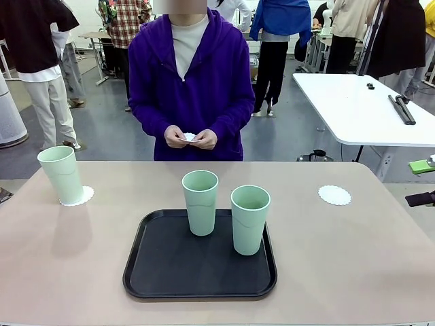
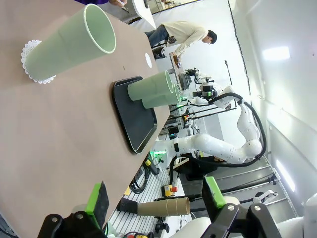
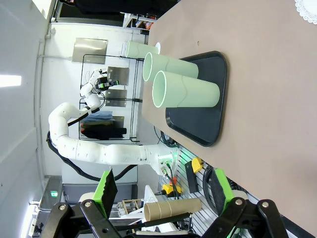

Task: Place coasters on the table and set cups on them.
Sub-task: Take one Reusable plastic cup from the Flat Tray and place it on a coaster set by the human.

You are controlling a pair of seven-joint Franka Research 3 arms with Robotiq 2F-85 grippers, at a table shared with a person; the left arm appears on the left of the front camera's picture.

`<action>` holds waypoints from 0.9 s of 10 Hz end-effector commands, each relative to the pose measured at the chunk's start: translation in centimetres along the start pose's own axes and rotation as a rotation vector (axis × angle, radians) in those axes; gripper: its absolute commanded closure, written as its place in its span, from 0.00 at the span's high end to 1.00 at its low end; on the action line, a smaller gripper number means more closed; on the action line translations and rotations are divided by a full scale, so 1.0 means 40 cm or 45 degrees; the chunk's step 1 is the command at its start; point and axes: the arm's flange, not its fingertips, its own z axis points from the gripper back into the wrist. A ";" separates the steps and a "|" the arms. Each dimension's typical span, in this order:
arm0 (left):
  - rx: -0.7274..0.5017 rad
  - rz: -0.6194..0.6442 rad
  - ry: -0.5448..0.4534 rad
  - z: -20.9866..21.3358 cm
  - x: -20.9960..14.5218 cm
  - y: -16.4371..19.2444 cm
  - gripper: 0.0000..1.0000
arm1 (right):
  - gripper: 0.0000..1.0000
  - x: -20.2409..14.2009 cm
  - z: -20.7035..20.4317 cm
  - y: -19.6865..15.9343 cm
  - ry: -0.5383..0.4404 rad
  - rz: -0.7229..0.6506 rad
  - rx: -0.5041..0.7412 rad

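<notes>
Three tall pale mint-green tumblers, all upright; left cup (image 1: pixel 61 174) stands on lacy white left coaster (image 1: pixel 81 197) near beige bench's (image 1: pixel 68 272) far left corner; middle cup (image 1: pixel 200 202) and right cup (image 1: pixel 250 219) close together, apart, on black tray (image 1: pixel 170 272) mid-bench; right coaster (image 1: pixel 334 195) lies flat, bare, far right; third coaster (image 1: pixel 189 137) held between person's hands (image 1: pixel 175 138).

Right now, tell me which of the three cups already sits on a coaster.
The cup at the robot's far left, alone on the table, stands on a white coaster; the other two cups stand on the black tray.
</notes>
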 end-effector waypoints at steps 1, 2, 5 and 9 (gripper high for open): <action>0.012 0.005 -0.001 0.003 -0.001 -0.004 1.00 | 1.00 0.001 0.000 0.000 0.000 0.002 0.008; 0.012 0.005 -0.001 0.003 -0.001 -0.004 1.00 | 1.00 0.000 0.000 0.000 0.000 0.000 0.000; 0.012 0.005 -0.001 0.003 -0.001 -0.004 1.00 | 1.00 0.184 -0.039 0.136 0.232 0.439 -0.328; 0.012 0.005 -0.001 0.003 -0.001 -0.004 1.00 | 1.00 0.291 -0.273 0.302 0.782 0.915 -0.807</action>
